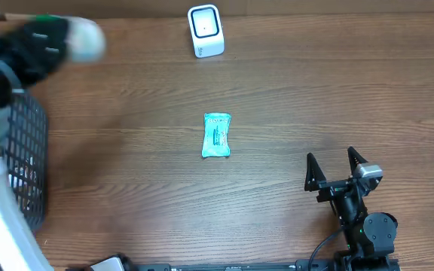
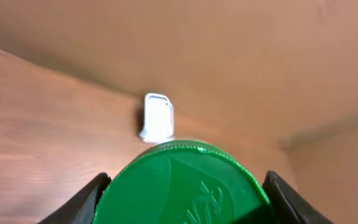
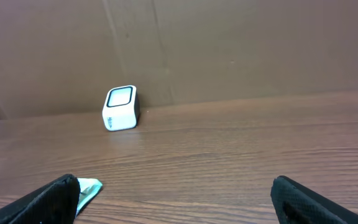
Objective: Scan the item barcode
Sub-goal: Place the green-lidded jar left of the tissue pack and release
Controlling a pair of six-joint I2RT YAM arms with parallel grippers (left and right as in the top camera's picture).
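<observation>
Nearby, at the front right of the wooden table (image 1: 337, 90), the right gripper (image 1: 330, 153) sits low with its two dark fingers spread as wide as they go and nothing between them. A little farther in, about the middle of the tabletop, a small teal packet (image 1: 217, 135) lies flat, well apart from both arms. Off to the left, a black mesh basket (image 1: 25, 150) stands at the table's edge. Beyond the basket, in the far left corner, the left gripper (image 2: 184, 200) is raised above the table and looks blurred from overhead; its jaws stand partway open and press against both sides of a green-lidded container (image 2: 185, 180), which they hold, the round lid facing the wrist camera. Its body shows only as a pale smear, so I cannot tell what it is. At the far edge stands the white scanner (image 1: 206, 31), against a brown cardboard wall (image 3: 260, 50), apart from the container.
</observation>
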